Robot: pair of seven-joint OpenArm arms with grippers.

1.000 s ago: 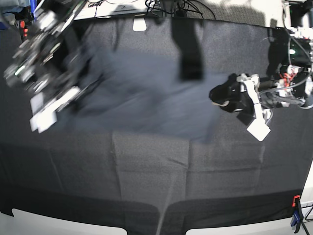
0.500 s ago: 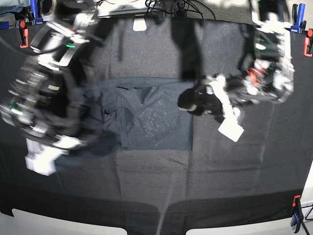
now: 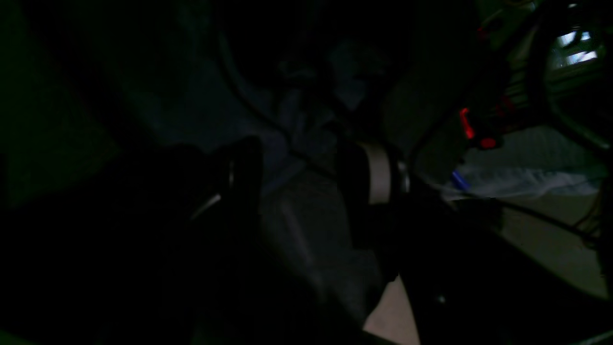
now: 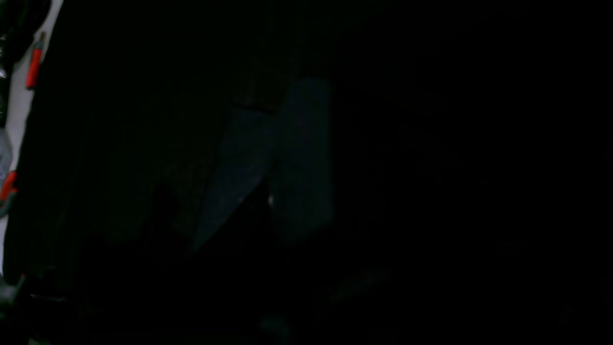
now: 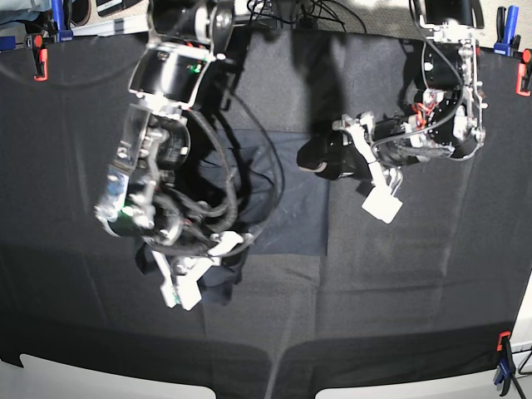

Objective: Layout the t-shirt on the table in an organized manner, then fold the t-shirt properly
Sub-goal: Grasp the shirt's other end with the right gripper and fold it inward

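The dark navy t-shirt (image 5: 287, 208) lies folded into a rough rectangle in the middle of the table (image 5: 399, 316), which has a black cloth. Its lower-left part is bunched under my right arm. My right gripper (image 5: 189, 278) holds that bunched corner above the table; its jaws are hidden, and the right wrist view is nearly black, showing a faint fold of the t-shirt (image 4: 287, 158) and red clamps at the left. My left gripper (image 5: 318, 158) sits at the shirt's right edge. In the left wrist view its fingers (image 3: 242, 165) stand apart over grey fabric (image 3: 297, 220).
Orange and blue clamps hold the cloth at the back left (image 5: 37, 51), the back right (image 5: 503, 21) and the front right (image 5: 503, 359). Cables (image 5: 299, 12) lie along the far edge. The table's white edge (image 5: 83, 374) shows at the front.
My right arm has swung toward the centre over the shirt's lower-left corner. My left arm has moved a little left and further back at the right edge. The shirt went from spread wide to a rectangle.
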